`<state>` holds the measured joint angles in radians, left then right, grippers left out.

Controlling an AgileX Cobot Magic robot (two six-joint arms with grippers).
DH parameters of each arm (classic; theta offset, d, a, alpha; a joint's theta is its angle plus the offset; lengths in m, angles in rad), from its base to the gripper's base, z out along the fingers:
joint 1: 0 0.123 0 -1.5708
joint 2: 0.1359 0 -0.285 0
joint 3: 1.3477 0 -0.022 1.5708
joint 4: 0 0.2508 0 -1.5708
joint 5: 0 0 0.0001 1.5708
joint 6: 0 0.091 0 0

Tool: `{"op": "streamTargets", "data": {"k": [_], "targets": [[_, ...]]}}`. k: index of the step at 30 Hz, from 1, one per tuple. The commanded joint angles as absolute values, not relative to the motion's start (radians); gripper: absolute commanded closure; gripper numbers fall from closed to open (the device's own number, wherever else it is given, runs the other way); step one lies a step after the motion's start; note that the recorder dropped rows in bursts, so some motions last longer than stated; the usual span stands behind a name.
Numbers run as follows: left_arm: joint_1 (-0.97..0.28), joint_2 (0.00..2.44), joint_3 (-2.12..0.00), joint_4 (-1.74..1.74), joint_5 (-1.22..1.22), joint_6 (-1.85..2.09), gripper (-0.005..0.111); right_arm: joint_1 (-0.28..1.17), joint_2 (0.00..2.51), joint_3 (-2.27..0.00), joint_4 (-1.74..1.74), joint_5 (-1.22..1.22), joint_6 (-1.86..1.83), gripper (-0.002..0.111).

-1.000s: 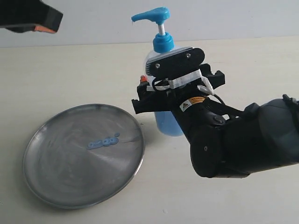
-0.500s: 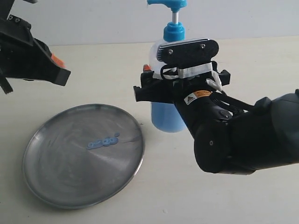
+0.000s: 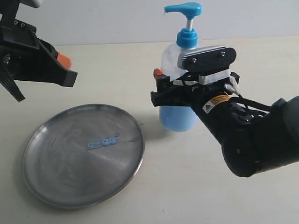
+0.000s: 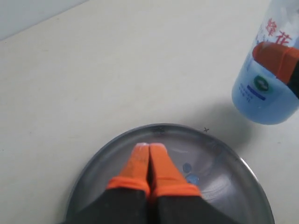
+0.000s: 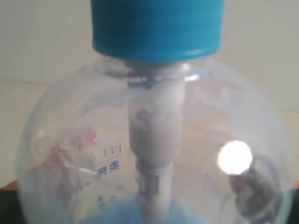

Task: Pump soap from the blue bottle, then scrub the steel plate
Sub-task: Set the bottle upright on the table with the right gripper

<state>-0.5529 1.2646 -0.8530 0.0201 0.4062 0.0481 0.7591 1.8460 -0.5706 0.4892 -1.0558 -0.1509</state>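
So, we count one blue bottle [image 3: 177, 117], one steel plate [image 3: 60, 179], one smear of soap [image 3: 103, 141] and two grippers. The bottle sits right of centre, clear of the plate, with pale blue liquid filling its lower part. The plate is at the lower left, the soap near its middle. The right gripper [image 3: 174, 88] is clamped around the bottle. The left gripper [image 4: 148, 151], at the upper left, has its orange fingers pressed together on nothing.
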Motion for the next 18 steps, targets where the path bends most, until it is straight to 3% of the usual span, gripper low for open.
{"op": "streamTargets", "data": {"k": [1, 11, 16, 18], "targets": [[-0.558, 1.286, -0.848, 0.025, 0.365, 0.04, 0.107, 0.753, 1.9, -0.576, 0.449, -1.221, -0.104, 0.108], [-0.558, 1.294, -0.848, 0.024, 0.348, 0.014, 0.107, 0.753, 1.951, -0.576, 0.47, -1.221, -0.035, 0.106], [-0.558, 1.305, -0.848, 0.024, 0.348, 0.012, 0.107, 0.753, 1.962, -0.576, 0.47, -1.221, -0.033, 0.089], [-0.558, 1.305, -0.848, 0.024, 0.348, 0.012, 0.107, 0.753, 1.962, -0.576, 0.47, -1.221, -0.033, 0.076]]}}
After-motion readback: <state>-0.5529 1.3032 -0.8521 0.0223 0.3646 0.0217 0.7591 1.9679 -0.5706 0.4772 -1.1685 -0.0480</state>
